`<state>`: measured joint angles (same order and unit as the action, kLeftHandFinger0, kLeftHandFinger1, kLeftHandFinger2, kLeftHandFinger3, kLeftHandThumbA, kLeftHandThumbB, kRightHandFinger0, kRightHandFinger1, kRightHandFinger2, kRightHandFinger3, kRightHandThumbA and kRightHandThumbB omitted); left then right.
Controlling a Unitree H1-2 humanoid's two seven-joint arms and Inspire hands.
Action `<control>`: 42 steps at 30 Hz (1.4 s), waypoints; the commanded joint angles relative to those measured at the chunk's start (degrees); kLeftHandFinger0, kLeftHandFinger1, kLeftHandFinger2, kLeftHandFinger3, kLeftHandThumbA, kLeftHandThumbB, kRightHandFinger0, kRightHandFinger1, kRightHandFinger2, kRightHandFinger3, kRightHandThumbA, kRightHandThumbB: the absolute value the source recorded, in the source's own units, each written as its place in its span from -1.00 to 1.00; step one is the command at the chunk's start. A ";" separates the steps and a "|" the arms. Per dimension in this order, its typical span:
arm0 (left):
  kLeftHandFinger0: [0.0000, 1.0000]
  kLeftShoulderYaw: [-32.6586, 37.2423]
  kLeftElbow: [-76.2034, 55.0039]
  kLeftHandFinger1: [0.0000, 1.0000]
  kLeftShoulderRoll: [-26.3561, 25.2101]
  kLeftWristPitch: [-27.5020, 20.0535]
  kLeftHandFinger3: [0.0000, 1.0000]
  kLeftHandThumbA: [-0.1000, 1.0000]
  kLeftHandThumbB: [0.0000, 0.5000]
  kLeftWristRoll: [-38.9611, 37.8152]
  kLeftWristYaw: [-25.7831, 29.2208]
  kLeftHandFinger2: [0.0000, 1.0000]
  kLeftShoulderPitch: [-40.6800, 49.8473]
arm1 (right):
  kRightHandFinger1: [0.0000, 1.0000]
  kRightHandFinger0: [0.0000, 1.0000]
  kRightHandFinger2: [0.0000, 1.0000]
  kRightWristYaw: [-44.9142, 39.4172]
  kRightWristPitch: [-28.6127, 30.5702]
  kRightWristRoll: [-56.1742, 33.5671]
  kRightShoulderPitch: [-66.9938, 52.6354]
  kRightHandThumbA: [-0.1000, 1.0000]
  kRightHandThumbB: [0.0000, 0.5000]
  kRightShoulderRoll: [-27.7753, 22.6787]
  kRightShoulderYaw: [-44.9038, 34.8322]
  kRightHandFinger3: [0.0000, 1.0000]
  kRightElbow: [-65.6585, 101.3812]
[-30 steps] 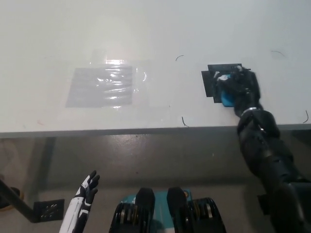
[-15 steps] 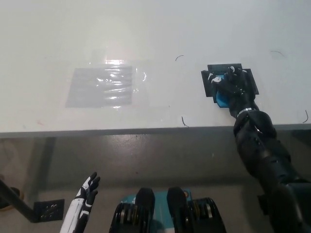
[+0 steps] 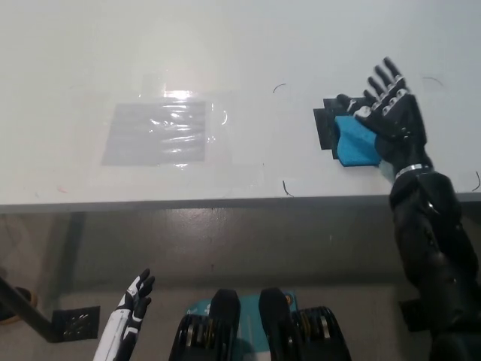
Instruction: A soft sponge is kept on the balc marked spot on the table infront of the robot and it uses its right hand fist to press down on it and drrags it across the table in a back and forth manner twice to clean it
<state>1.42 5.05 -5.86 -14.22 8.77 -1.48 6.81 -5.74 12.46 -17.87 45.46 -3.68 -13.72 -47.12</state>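
Head view: the white surface point(image 3: 225, 45) fills the upper half of the picture, its front edge running straight across below the middle. No brand, label or readable writing shows anywhere on it; the only marks are a few thin dark curved scratches or hairs, too small to identify.

Taking the blue sponge point(image 3: 355, 143) as the landmark: it lies on the surface near the front edge, toward the picture's right, resting partly on a black marked spot point(image 3: 325, 125) whose dark edge shows along the sponge's left and far sides. Well to the left of the sponge is a clear, shiny taped patch point(image 3: 159, 132), catching a bright glare along its far edge.

The black right arm point(image 3: 436, 248) comes up from the bottom right corner and crosses the surface's front edge just to the right of the sponge. The right robot hand point(image 3: 391, 113) is at the sponge's right and far side, spread wide with fingers apart and pointing away from the robot; it grips nothing. Its heel overlaps the sponge's right edge, though whether it touches the sponge cannot be told.

Far below and to the left of the sponge, off the surface, the white left robot hand point(image 3: 134, 297) rests at the lower left, its fingers apart, holding nothing.
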 commanded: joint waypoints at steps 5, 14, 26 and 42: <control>1.00 0.43 -1.92 1.00 -1.60 0.24 1.00 1.00 -1.00 -0.42 -1.32 1.00 -0.98 | 1.00 1.00 1.00 -1.83 -19.23 1.31 -10.41 1.00 0.65 -6.66 9.11 1.00 99.41; 1.00 0.38 -0.08 1.00 -1.94 -2.18 1.00 1.00 -1.00 -2.72 -2.32 1.00 -1.27 | 1.00 1.00 1.00 -8.48 2.84 8.30 -53.26 1.00 0.49 2.69 21.02 1.00 92.81; 1.00 0.84 1.20 1.00 -1.80 -3.73 1.00 1.00 -1.00 -3.41 -2.64 1.00 -1.22 | 1.00 1.00 1.00 -4.61 12.09 11.32 -56.00 1.00 0.20 2.57 17.96 1.00 50.36; 1.00 0.76 2.75 1.00 -2.23 -5.39 1.00 1.00 -1.00 -2.13 -1.35 1.00 -2.79 | 1.00 1.00 1.00 -6.00 7.69 6.66 -50.56 1.00 0.21 0.57 18.18 1.00 38.30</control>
<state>2.26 8.21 -7.54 -16.84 6.65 -3.07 4.35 -9.57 17.56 -10.31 -5.46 -2.50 4.42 -8.95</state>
